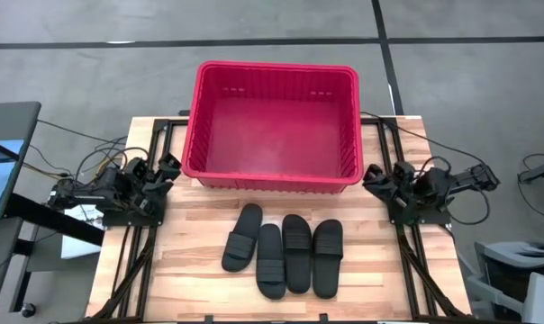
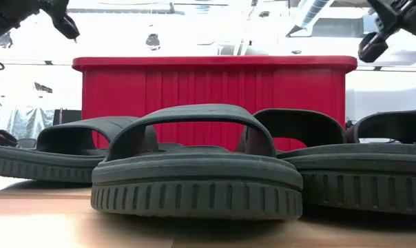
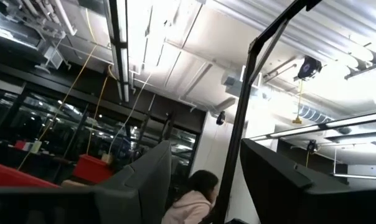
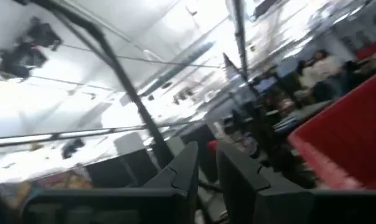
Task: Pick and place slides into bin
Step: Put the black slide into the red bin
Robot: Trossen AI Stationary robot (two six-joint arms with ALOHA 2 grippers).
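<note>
Several matching black slides lie side by side, soles down, on the wooden table near its front edge: the leftmost [image 1: 242,237] is angled, and the others [image 1: 270,261] [image 1: 297,252] [image 1: 327,258] lie straight. The nearest one fills the low view [image 2: 194,165]. The red bin [image 1: 274,67] stands behind them at the table's far middle, showing nothing inside, and also shows in the low view [image 2: 215,96]. My left gripper [image 1: 168,166] is open by the bin's left near corner. My right gripper [image 1: 373,174] is by the bin's right near corner, its fingers a narrow gap apart. Both are raised and hold nothing.
The arms' black frames run along the table's left [image 1: 137,243] and right [image 1: 416,252] edges. A desk with a screen [image 1: 2,144] stands off the table's left. People sit in the room beyond [image 3: 191,202]. Bare wood lies between the slides and the bin [image 1: 272,200].
</note>
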